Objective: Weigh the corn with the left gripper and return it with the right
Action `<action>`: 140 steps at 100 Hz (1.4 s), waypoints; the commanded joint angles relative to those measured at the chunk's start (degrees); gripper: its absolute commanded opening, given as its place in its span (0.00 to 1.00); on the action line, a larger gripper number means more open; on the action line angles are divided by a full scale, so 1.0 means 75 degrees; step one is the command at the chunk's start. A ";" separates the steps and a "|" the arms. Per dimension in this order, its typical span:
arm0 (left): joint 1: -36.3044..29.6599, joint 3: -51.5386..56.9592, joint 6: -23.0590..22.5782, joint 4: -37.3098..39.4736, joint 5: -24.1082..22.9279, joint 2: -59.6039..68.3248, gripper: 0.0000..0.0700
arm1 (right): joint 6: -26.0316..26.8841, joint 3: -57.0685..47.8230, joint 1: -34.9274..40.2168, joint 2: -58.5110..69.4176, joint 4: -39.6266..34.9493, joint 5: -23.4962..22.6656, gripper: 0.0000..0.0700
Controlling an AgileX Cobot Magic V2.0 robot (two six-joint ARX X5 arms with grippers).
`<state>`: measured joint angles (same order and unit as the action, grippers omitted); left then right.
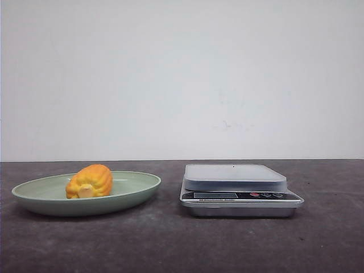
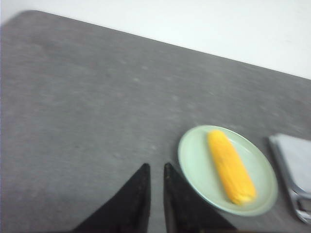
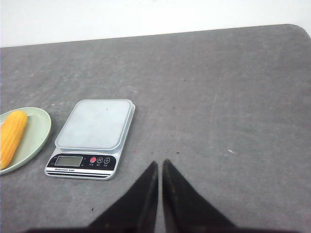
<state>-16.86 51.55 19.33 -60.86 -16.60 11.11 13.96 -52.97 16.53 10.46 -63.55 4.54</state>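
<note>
on plate (image 1: 34, 193) lies corn (image 1: 90, 181); only wrist cams show l gripper (image 2: 156, 171) & r gripper (image 3: 160, 167), both clenched, empty.

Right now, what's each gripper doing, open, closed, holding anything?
Left gripper: fingers nearly together, holding nothing; the corn lies on the plate.
Right gripper: fingers nearly together, holding nothing.
</note>
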 commanded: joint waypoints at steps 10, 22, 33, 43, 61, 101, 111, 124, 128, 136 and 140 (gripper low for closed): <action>0.0883 -0.1308 -0.0318 0.2069 0.0323 -0.0353 0.00 | 0.0085 -0.0047 0.0020 0.0015 0.0119 0.0000 0.01; 0.1469 -0.2716 -0.0676 0.4054 0.1320 -0.0697 0.00 | 0.0085 -0.0047 0.0020 0.0015 0.0119 0.0000 0.01; 0.1784 -0.4039 -0.1046 0.5665 0.1833 -0.0918 0.00 | 0.0085 -0.0047 0.0020 0.0015 0.0119 0.0000 0.01; 0.1903 -0.5196 -0.1209 0.7038 0.1947 -0.1055 0.00 | 0.0085 -0.0047 0.0020 0.0015 0.0119 0.0000 0.01; 0.2113 -0.6324 -0.1285 0.7772 0.1961 -0.1428 0.00 | 0.0085 -0.0047 0.0020 0.0015 0.0119 0.0000 0.01; 0.2107 -0.6773 -0.1478 0.7012 0.1964 -0.1457 0.00 | 0.0085 -0.0047 0.0020 0.0015 0.0122 0.0000 0.01; 0.2031 -0.6770 -0.1521 0.6668 0.1964 -0.1457 0.00 | 0.0085 -0.0047 0.0020 0.0015 0.0119 0.0000 0.01; 0.1883 -0.6767 -0.1512 0.6700 0.1961 -0.1457 0.00 | 0.0085 -0.0047 0.0020 0.0015 0.0122 0.0000 0.01; 0.1883 -0.6767 -0.1512 0.6697 0.1964 -0.1457 0.00 | 0.0085 -0.0047 0.0020 0.0015 0.0119 0.0000 0.01; 0.1883 -0.6767 -0.1512 0.6688 0.1961 -0.1457 0.00 | 0.0085 -0.0047 0.0020 0.0015 0.0119 0.0000 0.01; 0.1883 -0.6767 -0.1512 0.6685 0.1961 -0.1457 0.00 | 0.0085 -0.0047 0.0020 0.0015 0.0119 0.0000 0.01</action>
<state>-2.72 1.83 8.49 -10.52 -1.89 0.30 13.96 -52.97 16.53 10.46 -63.51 4.54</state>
